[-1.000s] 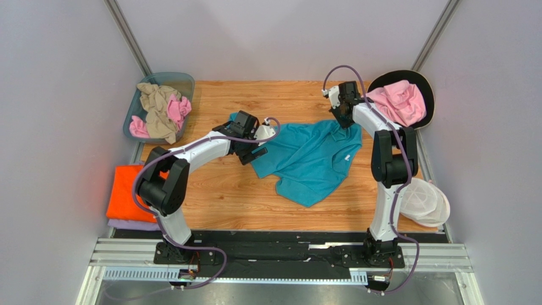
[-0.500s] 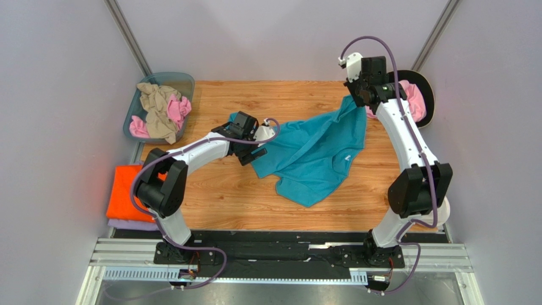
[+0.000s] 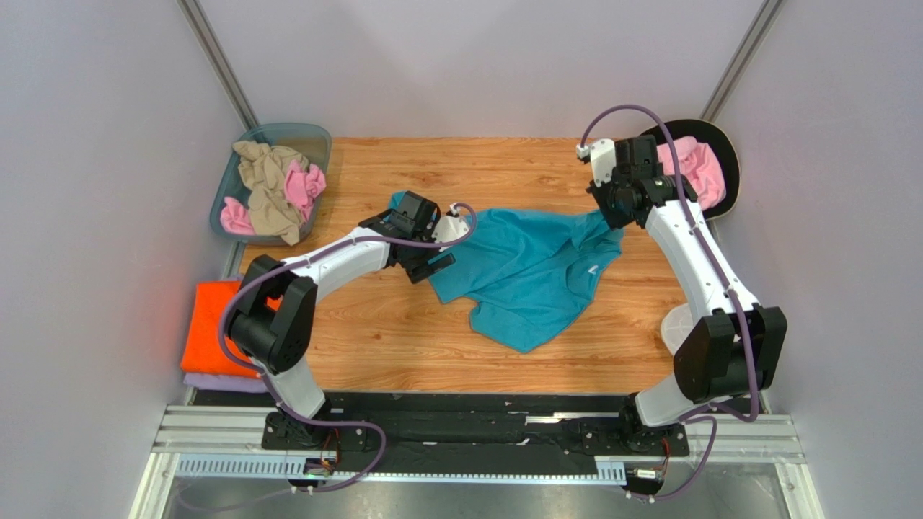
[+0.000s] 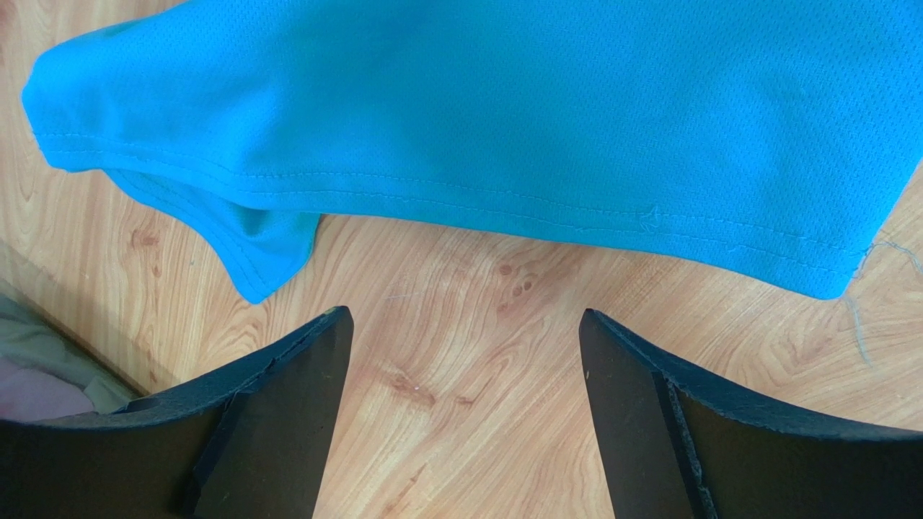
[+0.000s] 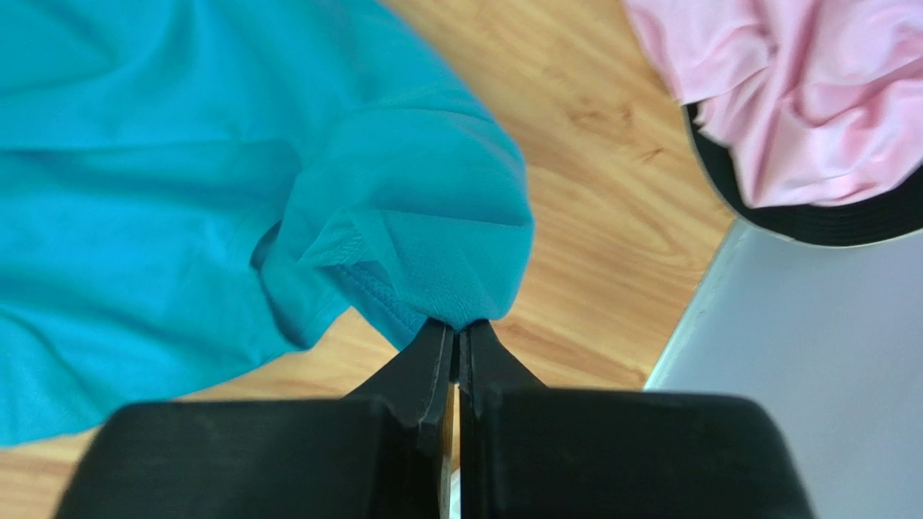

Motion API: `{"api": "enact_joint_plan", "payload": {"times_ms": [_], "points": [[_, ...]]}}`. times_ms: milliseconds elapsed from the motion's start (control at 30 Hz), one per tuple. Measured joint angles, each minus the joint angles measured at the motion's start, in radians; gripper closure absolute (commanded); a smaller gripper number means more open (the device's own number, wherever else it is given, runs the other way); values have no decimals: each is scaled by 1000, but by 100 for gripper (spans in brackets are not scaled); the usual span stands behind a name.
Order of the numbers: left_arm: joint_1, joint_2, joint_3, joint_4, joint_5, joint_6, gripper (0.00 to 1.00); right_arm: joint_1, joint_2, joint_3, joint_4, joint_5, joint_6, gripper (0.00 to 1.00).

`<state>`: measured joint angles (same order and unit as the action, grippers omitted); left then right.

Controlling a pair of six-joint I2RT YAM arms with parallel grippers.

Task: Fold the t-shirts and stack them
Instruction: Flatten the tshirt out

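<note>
A teal t-shirt (image 3: 525, 276) lies crumpled in the middle of the wooden table (image 3: 433, 346). My right gripper (image 3: 614, 213) is shut on the shirt's far right corner; in the right wrist view the teal cloth (image 5: 412, 205) bunches at the closed fingertips of the gripper (image 5: 459, 324). My left gripper (image 3: 431, 257) is open and empty just off the shirt's left edge, low over the wood. In the left wrist view the gripper (image 4: 466, 324) faces the shirt's hem and sleeve (image 4: 455, 119), with bare wood between the fingers.
A teal bin (image 3: 314, 141) at the far left holds tan and pink garments. A black round tray (image 3: 728, 162) at the far right holds a pink shirt (image 3: 693, 173). An orange folded shirt on a purple one (image 3: 211, 330) lies at the left edge. A white basket (image 3: 742, 341) is at the right.
My right gripper lifted the shirt's far right corner up and toward the back right, then came back down lower and nearer. The left gripper has barely moved.
</note>
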<state>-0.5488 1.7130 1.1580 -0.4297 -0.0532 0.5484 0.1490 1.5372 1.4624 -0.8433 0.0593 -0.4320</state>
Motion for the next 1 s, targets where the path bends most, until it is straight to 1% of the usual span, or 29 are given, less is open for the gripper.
{"api": "enact_joint_plan", "payload": {"times_ms": [133, 200, 267, 300, 367, 400, 500, 600, 867, 1000], "points": [[0, 0, 0, 0, -1, 3, 15, 13, -54, -77, -50, -48, 14, 100], [0, 0, 0, 0, -1, 5, 15, 25, -76, -110, -85, -62, 16, 98], [0, 0, 0, 0, -2, 6, 15, 38, -89, -143, -119, -74, 15, 88], [0, 0, 0, 0, -3, 7, 15, 42, -92, -156, -132, -79, 15, 72], [0, 0, 0, 0, -4, 7, 15, 51, -98, -192, -160, -88, 12, 61], [0, 0, 0, 0, -4, 7, 15, 53, -101, -209, -172, -91, 10, 54], [0, 0, 0, 0, -4, 7, 15, 56, -115, -253, -195, -95, 5, 45], [-2, 0, 0, 0, -5, 7, 15, 56, -135, -267, -211, -95, 0, 43], [-8, 0, 0, 0, -9, 7, 15, 58, -142, -272, -209, -116, -11, 43], [-8, 0, 0, 0, -14, 8, 15, 76, -127, -332, -182, -124, -30, 44]]}}
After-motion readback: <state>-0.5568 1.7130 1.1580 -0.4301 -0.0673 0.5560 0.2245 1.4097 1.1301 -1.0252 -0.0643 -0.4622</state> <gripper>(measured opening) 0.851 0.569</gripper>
